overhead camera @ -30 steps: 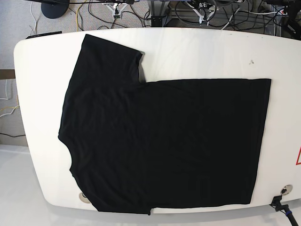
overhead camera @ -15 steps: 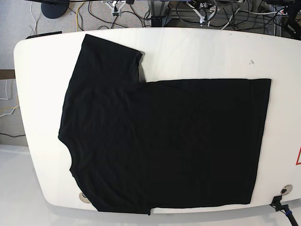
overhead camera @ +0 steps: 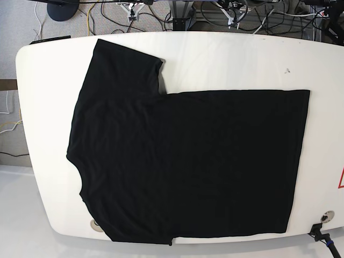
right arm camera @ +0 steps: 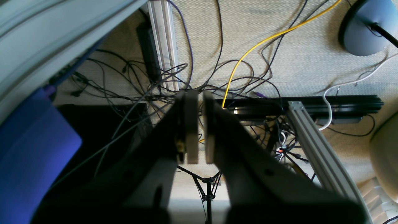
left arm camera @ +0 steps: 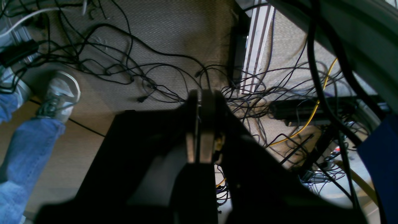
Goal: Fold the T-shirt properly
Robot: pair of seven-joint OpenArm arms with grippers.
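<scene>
Left wrist view: the left gripper (left arm camera: 201, 124) hangs above a beige carpeted floor (left arm camera: 174, 37) strewn with tangled black cables (left arm camera: 130, 65). Its jaws are pressed together with nothing between them. A yellow cable (left arm camera: 314, 109) runs at the right, and a leg in blue jeans (left arm camera: 21, 149) with a grey sneaker (left arm camera: 59, 95) stands at the left edge. The shirt does not show here, and no writing can be read.

Right wrist view: the right gripper (right arm camera: 199, 124) also hangs over the carpet and cables. Its jaws are closed, with only a thin slit between the pale pads (right arm camera: 191, 124), and they hold nothing. A yellow wire (right arm camera: 258, 46) crosses the upper part, a silver aluminium frame rail (right arm camera: 314, 149) slants at the right, and a round dark stand base (right arm camera: 367, 28) sits in the top right corner. A blue panel (right arm camera: 28, 149) fills the lower left. No shirt or legible text appears.

Base view: the large plain black short-sleeved cloth T-shirt (overhead camera: 193, 161) lies spread flat on the white oval bench (overhead camera: 242, 59), covering most of it. Its long axis runs left to right: the neck opening is at the left, the straight hem at the right. One sleeve (overhead camera: 126, 64) sticks out toward the far edge of the bench; the near side runs along the bench's front edge. The surface facing up is plain black, with no print or lettering visible. A red mark (overhead camera: 341, 180) shows at the right edge, too cut off to read. Both grippers are in this view.
</scene>
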